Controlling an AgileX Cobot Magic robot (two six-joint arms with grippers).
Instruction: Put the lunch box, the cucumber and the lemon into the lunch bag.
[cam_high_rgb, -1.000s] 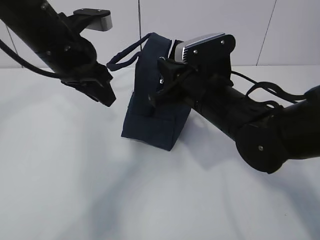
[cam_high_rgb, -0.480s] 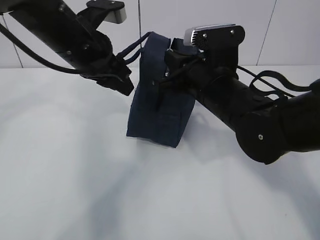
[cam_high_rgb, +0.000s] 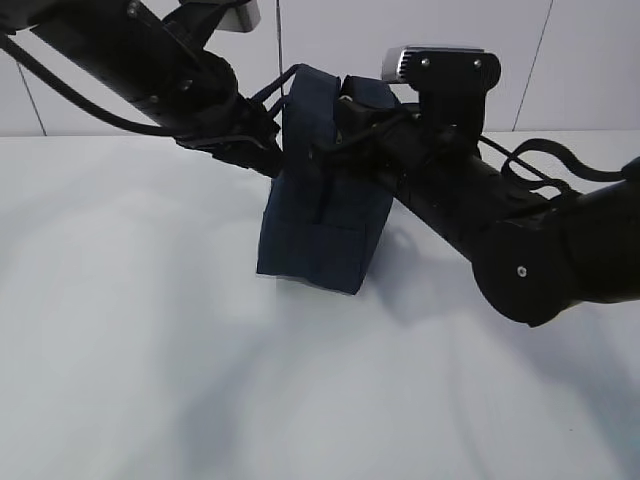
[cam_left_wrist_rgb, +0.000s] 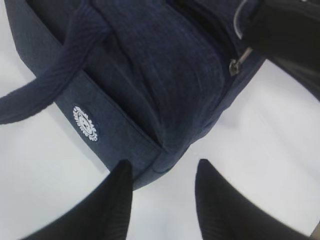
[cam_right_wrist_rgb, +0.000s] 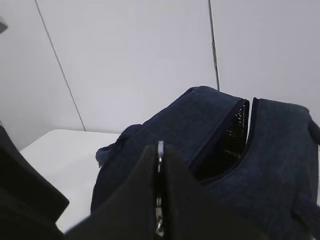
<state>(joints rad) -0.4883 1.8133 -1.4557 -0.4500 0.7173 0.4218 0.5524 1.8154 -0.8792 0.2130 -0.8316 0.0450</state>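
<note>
The left gripper (cam_high_rgb: 268, 150) has travelled toward 2 o'clock, from clear of the lunch bag (cam_high_rgb: 322, 200) to its upper side, jaws slightly wider apart.

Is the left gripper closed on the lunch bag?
No, the left gripper stands open, its fingers straddling the lunch bag corner.

Even, diffuse light, faint soft shadows, slightly blurred close-up wrist views.

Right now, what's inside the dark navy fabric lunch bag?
Through the partly open zipper of the dark navy fabric lunch bag, only a strip of dark lining shows. Any contents are hidden by the fabric.
</note>
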